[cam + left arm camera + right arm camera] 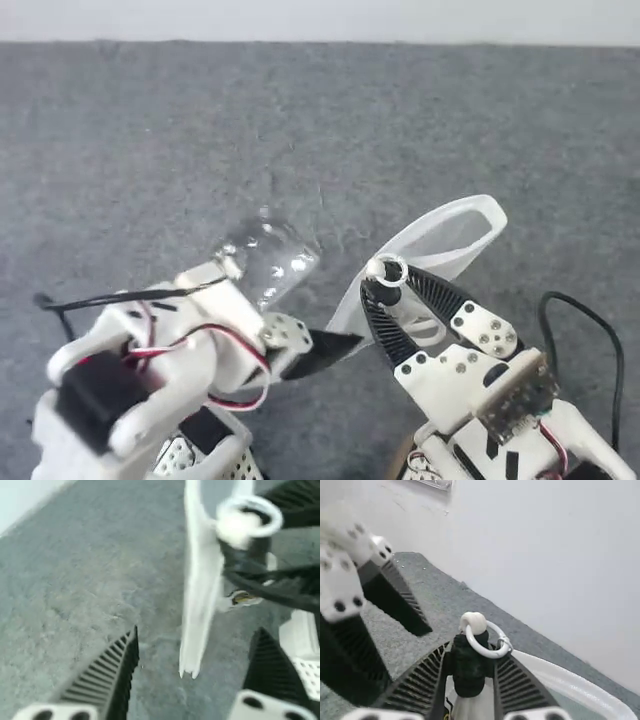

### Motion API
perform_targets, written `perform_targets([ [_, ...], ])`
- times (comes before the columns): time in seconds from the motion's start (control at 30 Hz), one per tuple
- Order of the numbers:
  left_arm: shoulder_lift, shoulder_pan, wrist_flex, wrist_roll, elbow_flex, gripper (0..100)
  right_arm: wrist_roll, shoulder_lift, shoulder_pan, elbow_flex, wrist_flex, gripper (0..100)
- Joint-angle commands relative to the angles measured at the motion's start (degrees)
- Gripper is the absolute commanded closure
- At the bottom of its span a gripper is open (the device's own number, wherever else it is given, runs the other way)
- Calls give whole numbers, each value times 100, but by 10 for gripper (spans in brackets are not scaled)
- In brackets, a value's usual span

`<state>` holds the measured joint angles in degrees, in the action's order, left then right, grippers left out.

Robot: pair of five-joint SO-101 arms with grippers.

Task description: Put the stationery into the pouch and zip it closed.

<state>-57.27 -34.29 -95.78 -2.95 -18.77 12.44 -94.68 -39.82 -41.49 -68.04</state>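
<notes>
The worktop (300, 120), covered in grey short-pile fabric, ends at a pale band along its far edge. Over it, the translucent white pouch (450, 235): the right gripper holds its near end up off the fabric; whether its far end touches the fabric cannot be told. A clear glossy object (275, 262) shows just beside the pouch, to the robot's left of it; contact with the fabric cannot be told. A black cable (590, 320) curves over the fabric near the pouch, to the robot's right of it.
</notes>
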Motion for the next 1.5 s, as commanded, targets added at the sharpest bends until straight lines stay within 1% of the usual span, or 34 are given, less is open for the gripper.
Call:
perform_targets([
  [0.0,-35,167,580,123,-180,669,53,-40,110,308,-127,992],
  [0.13,-35,404,835,158,-277,669,62,-40,110,308,-303,991],
  [0.3,-18,378,1020,167,-321,670,62,-40,110,308,-374,990],
  [0.57,-26,360,1776,167,-1033,670,70,-31,75,308,-541,990],
  [0.67,-35,53,1855,167,-1130,671,70,-31,75,308,-549,991],
  [0.83,-35,-466,1864,158,-1138,720,255,-31,66,431,-840,991],
  [1.03,-35,-492,2154,158,-1323,724,281,22,66,818,-1279,991],
  [1.13,-35,-501,2321,158,-1446,731,281,22,-110,809,-1288,992],
  [1.27,-35,-580,2426,158,-1464,788,264,22,-259,800,-1288,992],
  [1.47,-35,-1178,2426,158,-1481,861,264,31,-259,800,-1288,992],
])
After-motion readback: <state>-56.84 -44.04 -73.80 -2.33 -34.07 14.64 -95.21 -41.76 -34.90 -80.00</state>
